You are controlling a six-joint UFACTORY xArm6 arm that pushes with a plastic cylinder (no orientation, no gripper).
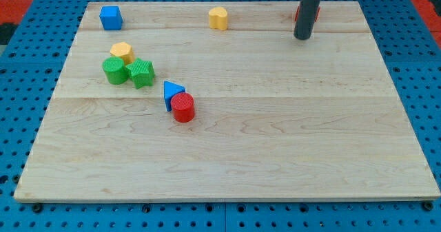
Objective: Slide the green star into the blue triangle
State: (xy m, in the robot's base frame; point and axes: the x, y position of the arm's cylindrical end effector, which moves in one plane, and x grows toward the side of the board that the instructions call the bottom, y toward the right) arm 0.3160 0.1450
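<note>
The green star [141,71] lies on the wooden board at the view's left, touching a green cylinder [115,71] on its left. The blue triangle [172,93] lies a short way down and to the right of the star, with a red cylinder [183,108] touching its lower right side. My tip [302,36] is at the view's top right, far from the star and the triangle. It stands just in front of a red block [315,13] that it partly hides.
A yellow hexagon-like block [122,51] sits just above the green cylinder. A blue cube [110,17] is at the top left. A yellow block [218,18] is at the top middle. The board's edges [227,199] border a blue pegboard.
</note>
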